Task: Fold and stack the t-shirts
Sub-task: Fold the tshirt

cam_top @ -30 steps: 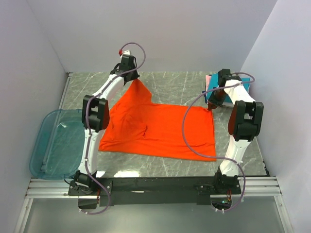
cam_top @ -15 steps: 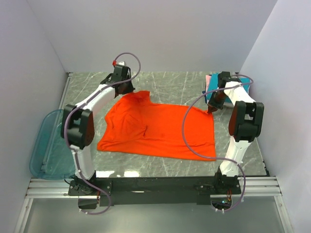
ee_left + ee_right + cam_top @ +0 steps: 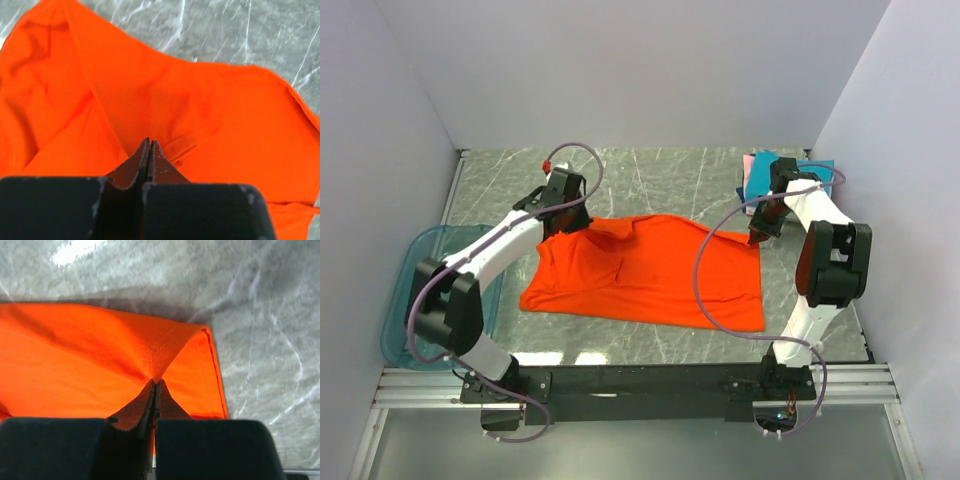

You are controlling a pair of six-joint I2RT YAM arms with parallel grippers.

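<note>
Pinching the orange-red t-shirt (image 3: 640, 275), left jaws and right jaws are clamped together.

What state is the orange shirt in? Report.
Mostly spread: orange shirt lies on the table, left pincer and right pincer pinching its far edge.

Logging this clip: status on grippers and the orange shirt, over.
Left gripper shut on orange shirt, far-left fold. Right gripper shut on its hem corner. Shirt partly spread on table. Nothing blocking.
</note>
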